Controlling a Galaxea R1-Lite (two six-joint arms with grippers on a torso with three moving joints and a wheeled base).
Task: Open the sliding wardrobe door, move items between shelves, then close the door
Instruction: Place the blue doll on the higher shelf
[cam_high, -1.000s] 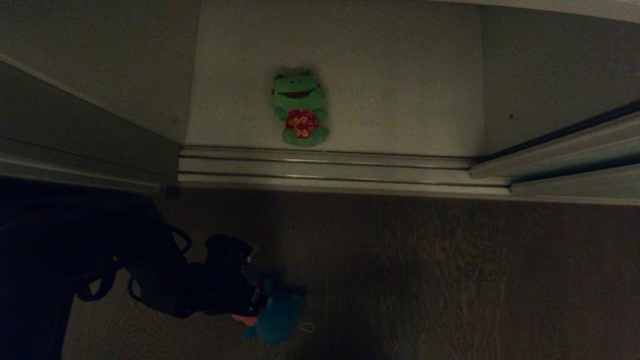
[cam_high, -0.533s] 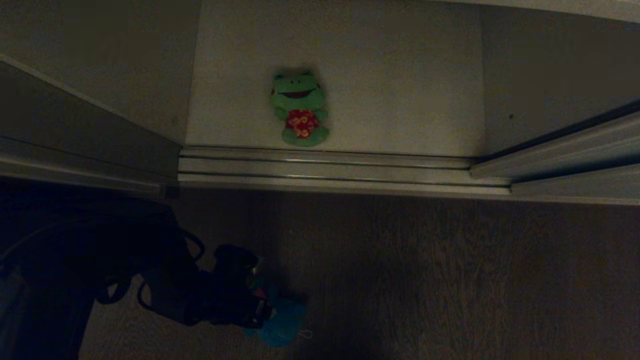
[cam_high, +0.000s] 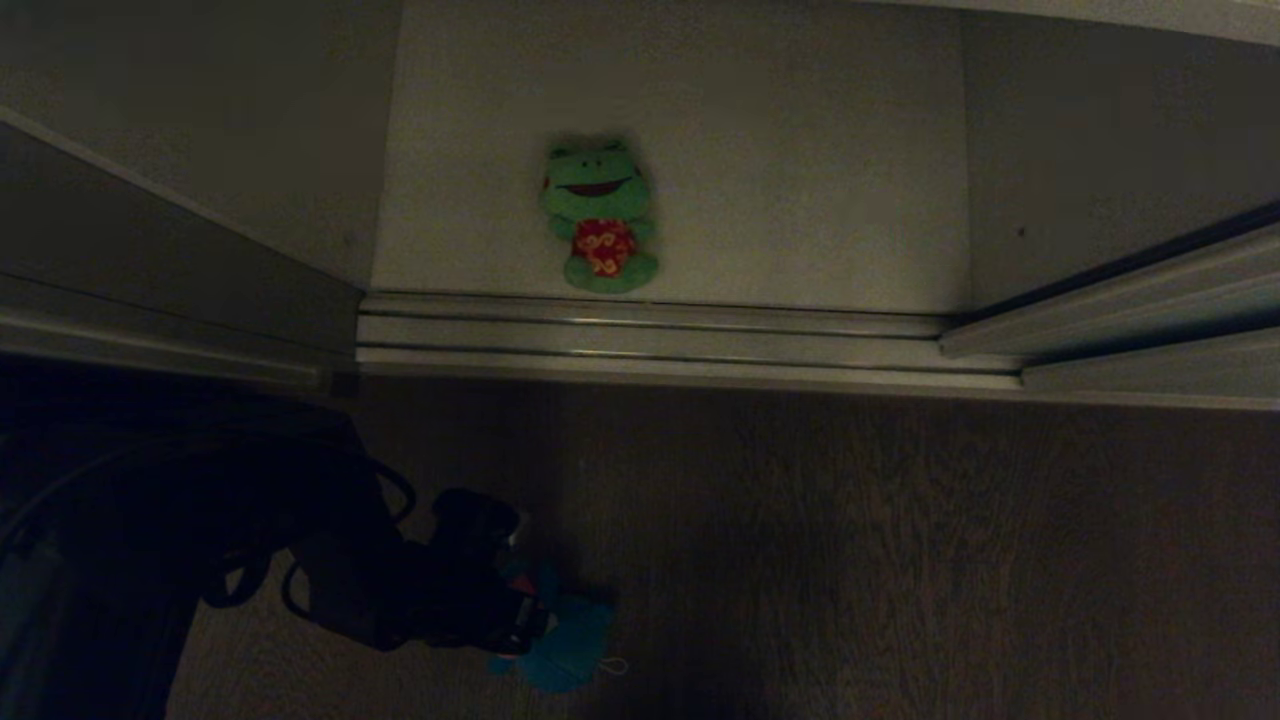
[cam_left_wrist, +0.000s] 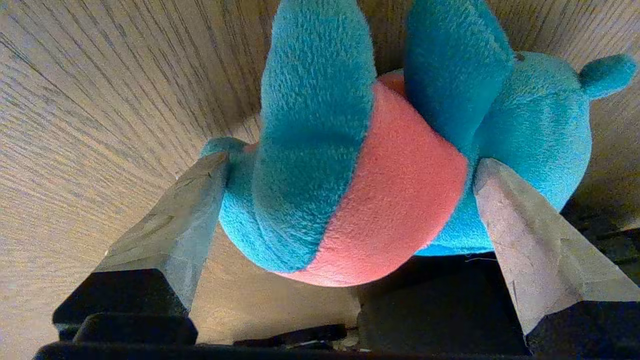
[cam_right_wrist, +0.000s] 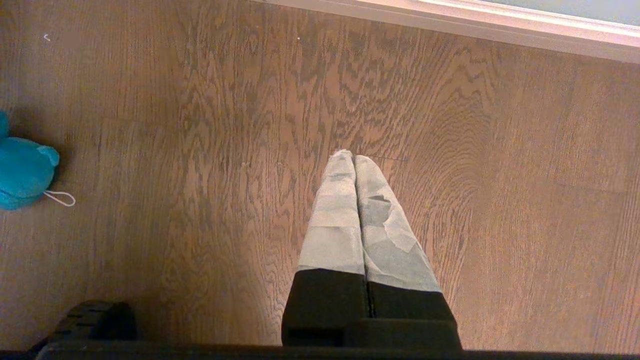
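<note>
Your blue plush toy lies on the wooden floor, in front of the wardrobe's sliding track and toward its left end, well short of the white shelf where the green frog sits close to the front edge. The toy's pink middle faces the left tool, and its body runs crosswise between the two fingers, legs pointing out past them. The left tool is spread wide, one finger on either side of the pink band, each tip at or just beside the plush; you cannot tell from here whether the pads already press it. Nothing is pinched yet.

So the relation you should watch is simple: the toy sits squarely inside the left tool's gap, and I judge that closing straight across that pink band is what the next move calls for.

Your right tool hangs over bare floor well to the right of the toy, fingers pressed together and carrying nothing. The left arm is plainly the nearer one.
</note>
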